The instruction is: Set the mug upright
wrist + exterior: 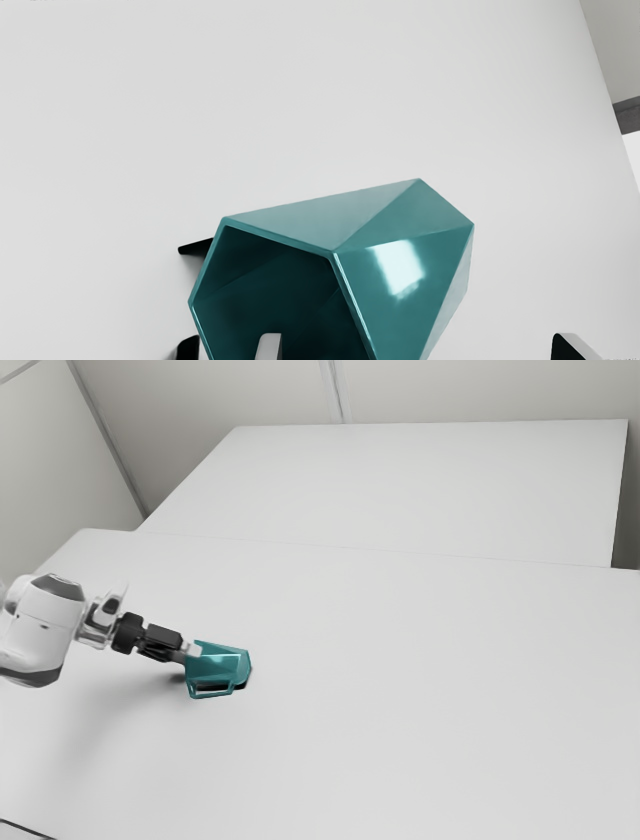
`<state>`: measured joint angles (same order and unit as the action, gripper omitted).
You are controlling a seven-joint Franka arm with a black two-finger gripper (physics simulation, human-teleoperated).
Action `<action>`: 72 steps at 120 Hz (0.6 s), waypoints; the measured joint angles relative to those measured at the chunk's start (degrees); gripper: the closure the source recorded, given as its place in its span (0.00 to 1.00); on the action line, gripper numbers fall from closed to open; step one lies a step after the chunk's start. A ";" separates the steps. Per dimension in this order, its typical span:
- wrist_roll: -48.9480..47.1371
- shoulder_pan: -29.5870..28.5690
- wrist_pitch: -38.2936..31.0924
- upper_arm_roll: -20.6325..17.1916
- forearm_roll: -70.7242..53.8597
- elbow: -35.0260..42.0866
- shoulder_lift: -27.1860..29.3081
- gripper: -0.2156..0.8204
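Teal all over the mug (225,663), and there's a white gleam on one facet, its inside deep, dark teal! Black gripper (192,652), pale grey fingers (269,348), white arm (45,622). Plain off-white table (400,690); beyond its far edge, a wall (200,395), greyish, I think.

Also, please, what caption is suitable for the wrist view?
Glossy faceted teal mug on its side, mouth toward the open black two-finger gripper.

White table (420,710), plain top. Second white flat surface (420,480) behind it, pale gray wall (200,400) beyond — vertical strip (337,390) on it. Thin dark cord (27,828) at the exterior view's lower left corner. Wrist view — dark gray band (629,116) past the table edge.
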<state>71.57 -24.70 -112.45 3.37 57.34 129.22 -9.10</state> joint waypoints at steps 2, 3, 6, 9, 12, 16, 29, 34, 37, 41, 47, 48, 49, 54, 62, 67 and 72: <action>0.11 0.11 -0.02 0.01 0.03 0.00 -0.01 0.23; 0.17 0.15 -0.03 0.01 0.04 0.00 -0.02 0.23; 0.33 0.29 -0.04 -0.01 0.07 0.03 -0.03 0.23; 0.49 0.45 -0.05 0.01 0.10 0.05 -0.03 0.23; 0.64 0.56 -0.06 0.01 0.12 0.08 -0.04 0.23; 0.83 0.72 -0.07 0.01 0.15 0.12 -0.08 0.23; 1.38 1.17 -0.06 -0.03 0.19 0.17 -0.13 0.23; 1.57 1.38 -0.06 -0.03 0.20 0.17 -0.15 0.23; 1.68 1.50 -0.06 -0.03 0.20 0.17 -0.18 0.23; 1.81 1.73 -0.06 -0.03 0.21 0.17 -0.20 0.23; 2.00 1.99 -0.05 -0.03 0.21 0.17 -0.33 0.23; 2.03 2.03 -0.05 -0.03 0.21 0.17 -0.35 0.23; 2.06 2.07 -0.05 -0.03 0.21 0.18 -0.37 0.23; 2.20 2.21 -0.04 -0.03 0.22 0.18 -0.48 0.23; 2.41 2.36 -0.02 -0.03 0.39 0.18 -0.55 0.23; 2.53 2.52 -0.01 -0.03 0.54 0.17 -0.64 0.23; 2.64 2.60 0.00 -0.03 0.65 0.18 -0.75 0.24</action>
<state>74.21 -22.10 -112.45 3.34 57.99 129.39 -9.85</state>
